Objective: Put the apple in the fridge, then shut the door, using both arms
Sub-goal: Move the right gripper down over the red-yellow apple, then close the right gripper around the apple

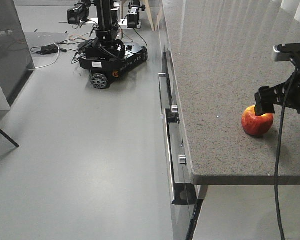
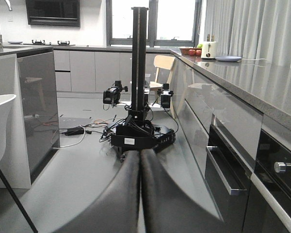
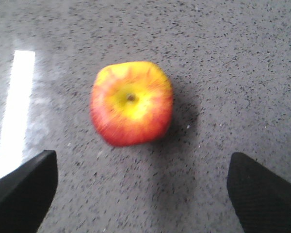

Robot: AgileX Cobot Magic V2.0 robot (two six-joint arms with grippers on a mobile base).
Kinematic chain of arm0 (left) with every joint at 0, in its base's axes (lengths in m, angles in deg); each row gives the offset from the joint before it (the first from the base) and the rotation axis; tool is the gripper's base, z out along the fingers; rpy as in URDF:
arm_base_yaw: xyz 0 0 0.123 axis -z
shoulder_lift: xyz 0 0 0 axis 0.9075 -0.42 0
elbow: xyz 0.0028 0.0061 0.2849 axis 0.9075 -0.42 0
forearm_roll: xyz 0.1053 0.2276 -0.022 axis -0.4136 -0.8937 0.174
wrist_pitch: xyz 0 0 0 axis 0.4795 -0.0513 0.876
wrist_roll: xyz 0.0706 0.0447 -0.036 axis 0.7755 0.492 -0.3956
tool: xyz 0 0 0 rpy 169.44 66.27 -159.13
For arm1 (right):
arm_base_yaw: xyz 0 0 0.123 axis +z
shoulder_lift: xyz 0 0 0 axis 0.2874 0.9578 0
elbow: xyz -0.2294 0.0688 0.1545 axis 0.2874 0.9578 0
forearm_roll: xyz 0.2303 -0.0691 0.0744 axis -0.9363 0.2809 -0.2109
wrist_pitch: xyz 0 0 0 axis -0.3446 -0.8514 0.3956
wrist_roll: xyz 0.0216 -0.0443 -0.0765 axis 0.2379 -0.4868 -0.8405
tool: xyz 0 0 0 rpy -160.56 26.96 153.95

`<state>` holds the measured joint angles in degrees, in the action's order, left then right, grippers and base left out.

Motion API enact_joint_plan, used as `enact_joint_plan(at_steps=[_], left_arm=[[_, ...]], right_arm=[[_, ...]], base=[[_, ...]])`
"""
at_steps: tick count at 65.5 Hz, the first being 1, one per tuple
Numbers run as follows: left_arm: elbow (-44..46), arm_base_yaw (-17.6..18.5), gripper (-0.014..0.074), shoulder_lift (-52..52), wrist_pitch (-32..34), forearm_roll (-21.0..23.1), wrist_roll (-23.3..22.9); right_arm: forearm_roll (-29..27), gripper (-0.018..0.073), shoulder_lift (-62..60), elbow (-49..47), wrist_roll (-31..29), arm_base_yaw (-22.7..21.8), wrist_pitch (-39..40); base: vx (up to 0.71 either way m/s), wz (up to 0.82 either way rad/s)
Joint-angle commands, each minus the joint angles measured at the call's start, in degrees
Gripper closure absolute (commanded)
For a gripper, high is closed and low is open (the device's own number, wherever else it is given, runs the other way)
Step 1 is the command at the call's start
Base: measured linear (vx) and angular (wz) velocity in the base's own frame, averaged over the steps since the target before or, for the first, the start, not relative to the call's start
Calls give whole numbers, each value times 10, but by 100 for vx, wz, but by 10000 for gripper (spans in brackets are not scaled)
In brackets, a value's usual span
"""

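Grey speckled stone counter (image 1: 225,75) is where the apple (image 1: 257,122) sits. In the exterior front-facing view the right gripper (image 1: 266,106) hangs right over its top, and from here I can't tell if it's touching. What I take for the fridge (image 1: 7,50) is well away from those fingers. In the left wrist view, the left gripper (image 2: 139,167) has its fingers (image 2: 121,194) pressed flat together on nothing. It points out toward a black wheeled robot (image 2: 136,138) far beyond the tips, with no apple in sight. The right wrist view is the useful one: fingers (image 3: 24,194) spread wide, apple dimple-up, ahead of the tips and roughly centred between them, untouched. So I'd call this the grab-the-apple step. The next move calls for pushing the tips on until they flank it, then a gentle squeeze, since it's round and might roll.
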<state>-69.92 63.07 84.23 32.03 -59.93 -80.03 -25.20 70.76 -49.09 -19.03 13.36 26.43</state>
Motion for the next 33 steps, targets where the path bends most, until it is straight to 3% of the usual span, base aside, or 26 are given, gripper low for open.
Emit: enact_joint_plan(at_steps=[1,15,33], left_arm=[[-17,-2,602,9,43,1,-4],[-17,-2,602,9,43,1,-4],[-17,-2,602,9,43,1,-4]], right_arm=[[-20,-104,10,-42,-19,-12,10],[-79,-96,59,-61,-59,-12,29],[-86,-74,102,-61,-67,-11,87]], base=[[0,0],[0,0],[0,0]])
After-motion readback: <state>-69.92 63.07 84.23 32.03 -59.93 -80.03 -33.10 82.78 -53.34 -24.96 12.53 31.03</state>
